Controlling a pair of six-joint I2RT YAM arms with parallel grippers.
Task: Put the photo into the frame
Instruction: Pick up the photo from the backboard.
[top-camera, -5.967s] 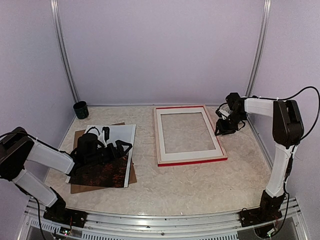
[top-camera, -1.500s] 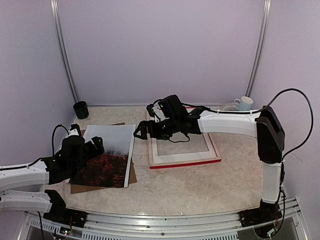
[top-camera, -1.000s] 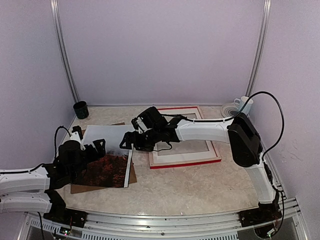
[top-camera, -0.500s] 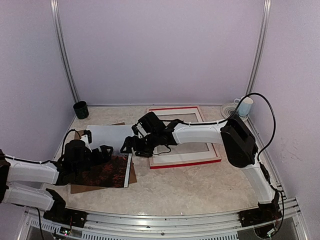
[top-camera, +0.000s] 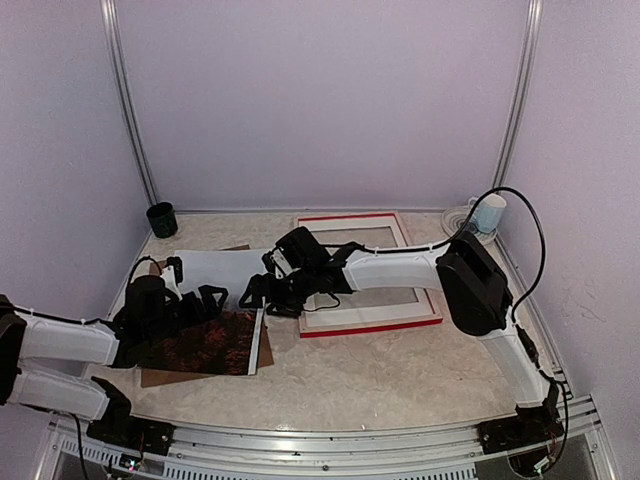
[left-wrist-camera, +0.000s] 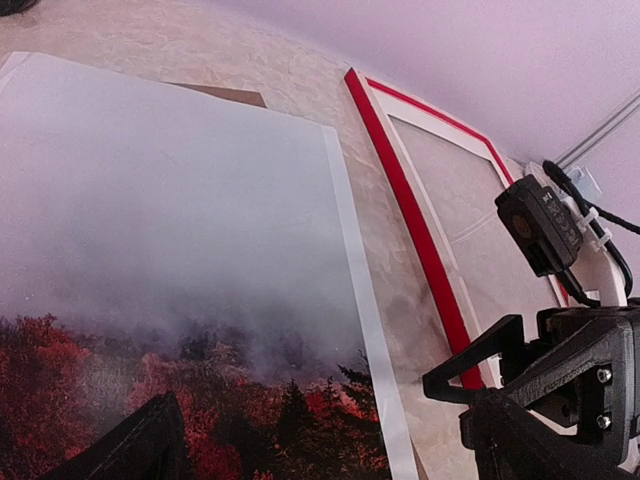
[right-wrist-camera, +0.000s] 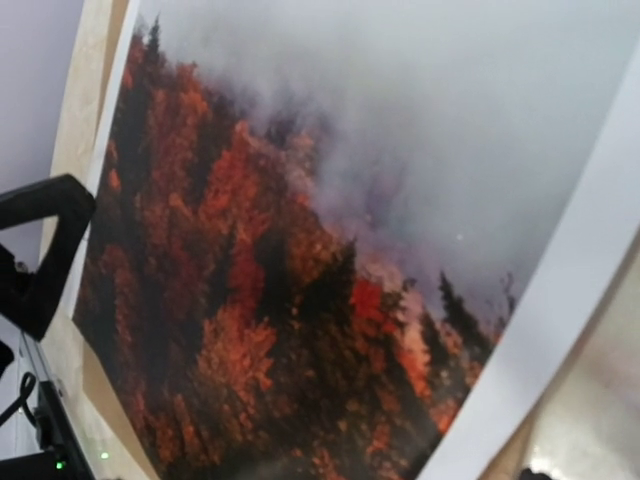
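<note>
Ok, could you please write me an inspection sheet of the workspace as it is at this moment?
Surface: beige marbled table, no spill seen.
Job's things: photo face up at left, on a brown board; frame flat at centre, its opening empty.
Clutter: dark cup back left; white mug back right.
Grippers: left gripper open over the photo; right gripper open at the photo's right edge; nothing held.
Cables: black cable loops above the right arm.
Surroundings: lilac walls, metal posts.
</note>
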